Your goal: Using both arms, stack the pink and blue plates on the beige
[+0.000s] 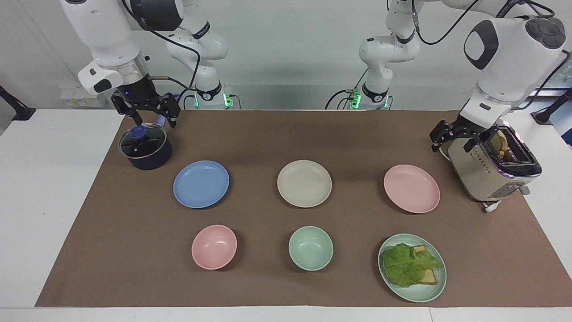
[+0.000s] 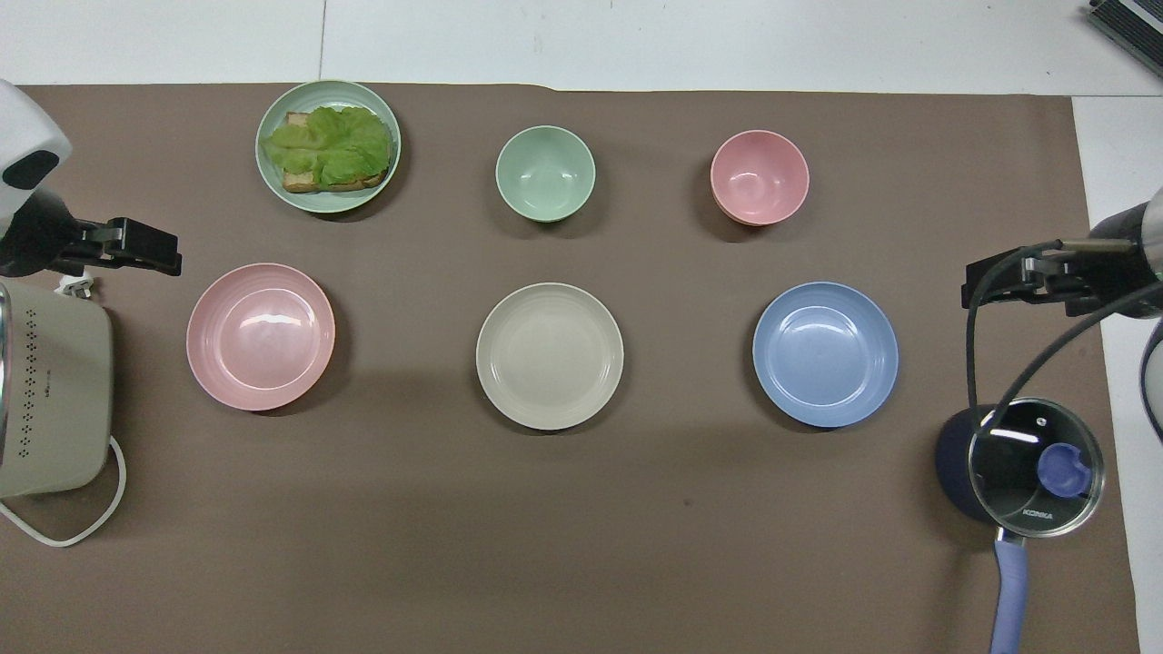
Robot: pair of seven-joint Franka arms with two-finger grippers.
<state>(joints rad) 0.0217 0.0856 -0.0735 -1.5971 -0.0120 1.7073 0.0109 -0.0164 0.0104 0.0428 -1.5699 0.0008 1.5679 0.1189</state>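
Where the two arms rise from their bases against a plain pale wall, a white table begins, and most of it is covered by a brown mat that runs nearly edge to edge.

Closest to the robots, at the right arm's end, stands a dark saucepan with a glass lid and a blue knob; the right gripper hangs high above the table with its fingers spread wide and holding nothing. At the left arm's end a cream toaster sits partly off the mat with bread in its slot, its white cord trailing on the table. The left gripper is up beside the toaster's top, jaws likewise wide and empty.

Next comes a row of three shallow plates, well apart from one another, each lying flat and bare on the mat: the blue plate toward the right arm's end, the beige plate in the middle, the pink plate toward the left arm's end, near the toaster.

Farthest from the robots runs a second row: a small pink bowl, a pale green bowl, and a pale green plate carrying toast under a lettuce leaf. Past it, a strip of bare white table shows.
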